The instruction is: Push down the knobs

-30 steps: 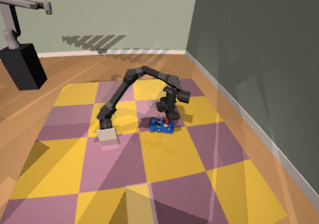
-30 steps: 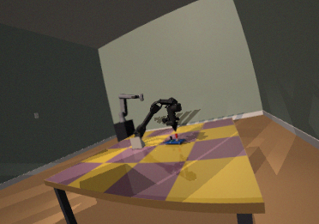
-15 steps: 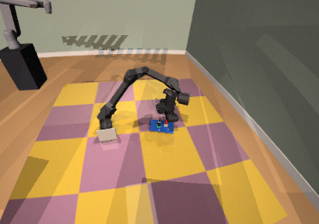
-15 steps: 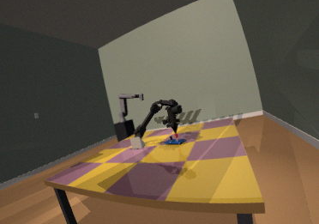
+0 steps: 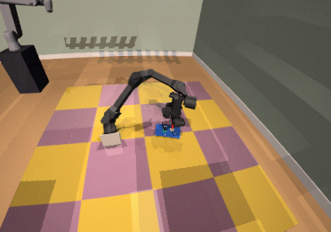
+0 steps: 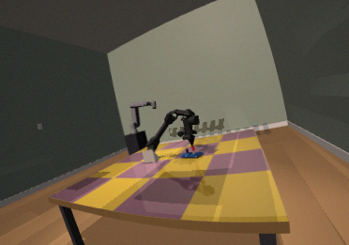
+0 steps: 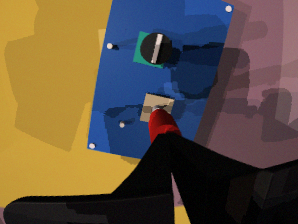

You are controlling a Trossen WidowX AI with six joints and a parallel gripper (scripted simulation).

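Observation:
The blue circuit board [image 5: 159, 134] [image 6: 184, 155] [image 7: 120, 82] stands on the checkered table. The black knob [image 5: 165, 127] [image 6: 187, 150] [image 7: 148, 49], with a white line, stands over the green potentiometer [image 7: 137, 56]; its gap is hard to see. The red knob [image 5: 173, 126] [image 6: 192, 148] [image 7: 162, 123] stands over the beige potentiometer [image 7: 151, 101] and looks long and slanted in the wrist view. My gripper [image 5: 173, 124] [image 6: 192, 145] [image 7: 165, 140] is shut with nothing between its fingers. Its fingertips are right at the red knob's upper end and hide part of it. Whether they touch is unclear.
Small white pins [image 7: 109, 46] [image 7: 122, 125] rise from the board beside the potentiometers. White screw heads [image 7: 228, 8] [image 7: 92, 146] mark its corners. My arm's pale base block [image 5: 110, 140] [image 6: 150, 157] stands left of the board. Another robot arm on a black pedestal [image 5: 25, 68] stands beyond the table.

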